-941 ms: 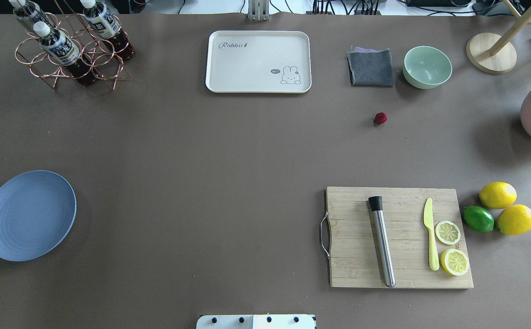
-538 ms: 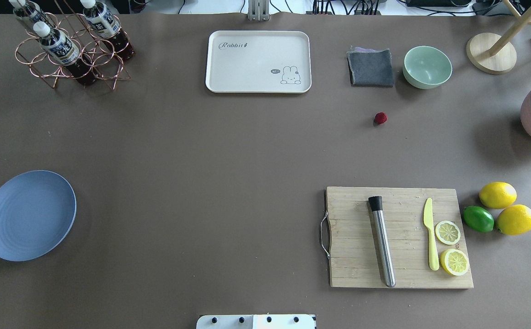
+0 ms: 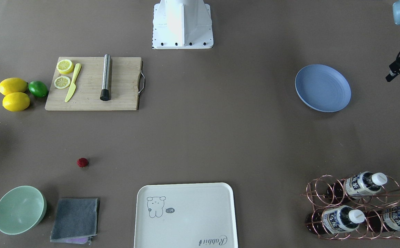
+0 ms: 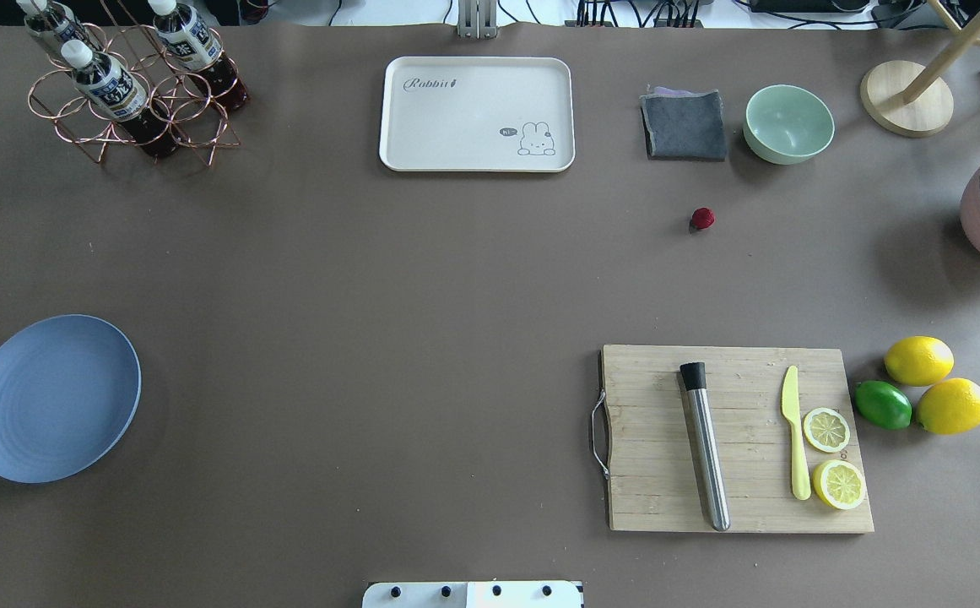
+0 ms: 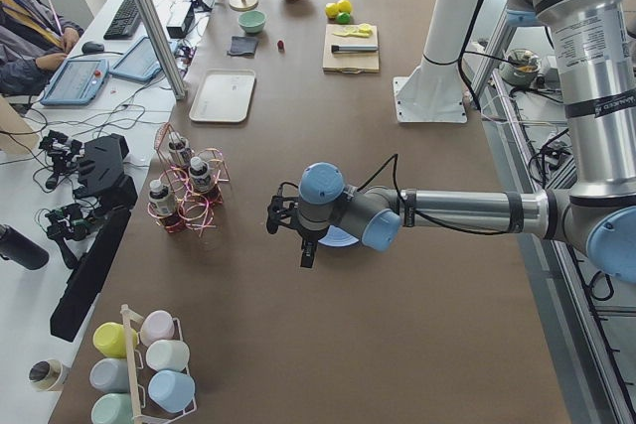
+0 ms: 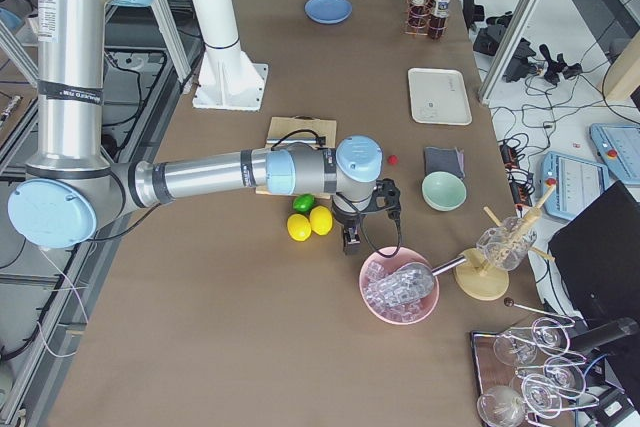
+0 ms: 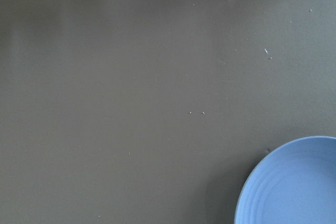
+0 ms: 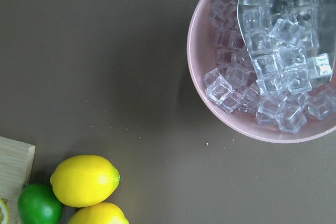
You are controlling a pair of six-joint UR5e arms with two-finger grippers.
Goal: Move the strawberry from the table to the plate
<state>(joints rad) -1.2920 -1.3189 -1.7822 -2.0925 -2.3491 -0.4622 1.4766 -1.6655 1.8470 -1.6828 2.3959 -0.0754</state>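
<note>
- Red strawberry (image 4: pixel 702 219) lies alone on the table (image 4: pixel 371 287)
- Right gripper (image 6: pixel 351 239) (jaw state: open, likewise left gripper (image 5: pixel 307 251)) should centre above it and pinch gently

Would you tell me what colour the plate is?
The plate is periwinkle blue; overhead view shows it best.

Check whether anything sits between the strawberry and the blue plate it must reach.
Nothing visible does. The strawberry lies on bare table, and the straight run to the plate crosses only open surface. The tray lies farther from the robot than that line, the cutting board nearer.
</note>
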